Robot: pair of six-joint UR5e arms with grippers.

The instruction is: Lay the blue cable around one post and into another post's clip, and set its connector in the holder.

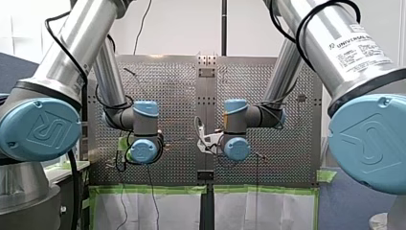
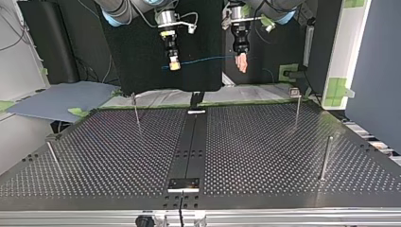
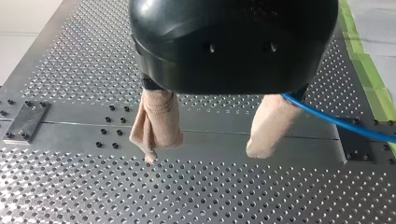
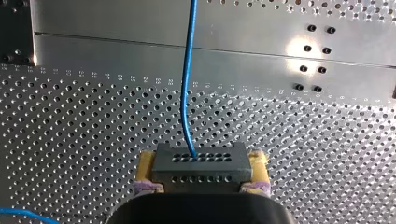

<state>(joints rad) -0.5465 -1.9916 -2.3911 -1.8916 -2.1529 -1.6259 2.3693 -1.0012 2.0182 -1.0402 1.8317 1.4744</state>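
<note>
High above the far edge of the table, my right gripper (image 2: 174,65) with yellow pads is shut on a grey connector block (image 4: 219,164). In the right wrist view the right gripper (image 4: 202,161) holds the block by its two ends. The blue cable (image 4: 187,84) leaves the block's face and runs ahead of it. In the top view the blue cable (image 2: 203,60) spans across to my left gripper (image 2: 242,62). The left gripper (image 3: 204,154) is open, its beige padded fingers (image 3: 156,123) apart with nothing between them. The blue cable (image 3: 336,121) passes in front of one finger and trails off sideways.
Thin metal posts stand on the perforated table (image 2: 265,156): one (image 2: 136,109) at the top view's far left, one (image 2: 297,108) far right, one (image 2: 326,157) near right, one (image 2: 52,153) near left. A metal holder plate (image 2: 184,184) lies on the centre strip near the front edge.
</note>
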